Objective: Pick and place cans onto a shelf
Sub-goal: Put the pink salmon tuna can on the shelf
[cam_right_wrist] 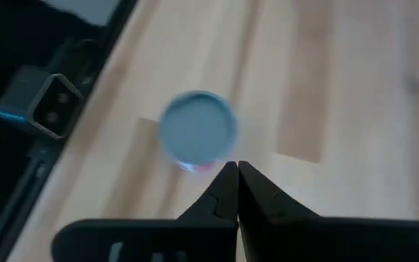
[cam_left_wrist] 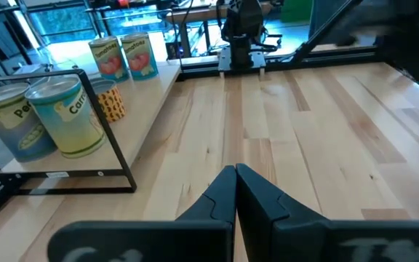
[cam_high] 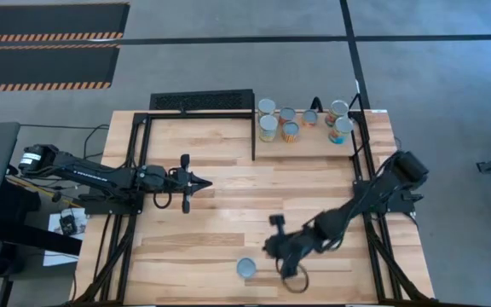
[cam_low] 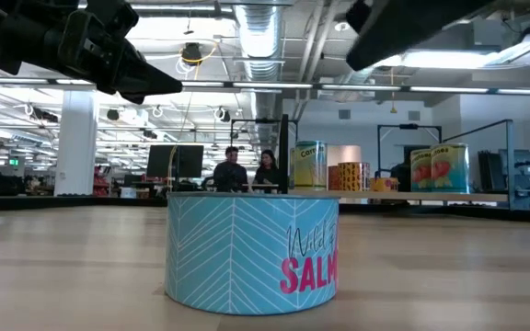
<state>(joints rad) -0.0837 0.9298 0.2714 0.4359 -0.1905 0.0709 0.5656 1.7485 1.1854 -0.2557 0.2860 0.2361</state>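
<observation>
— Where's the remaining can?
— One light-blue salmon can (cam_high: 246, 268) stands alone near the counter's (cam_high: 220, 183) front edge, apart from the seven cans (cam_high: 303, 120) already on the shelf (cam_high: 314, 143).
— So nearly done?
— I'd judge so; only this one is left.
— The arms?
— The right gripper (cam_right_wrist: 236, 169) hovers just beside the can, fingers closed, holding nothing. The left gripper (cam_left_wrist: 235, 172) waits mid-counter, fingers closed too.

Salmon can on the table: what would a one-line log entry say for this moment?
salmon can: alone, upright on table | right end effector: shut, above beside can | left end effector: shut, idle | shelf: seven cans
</observation>
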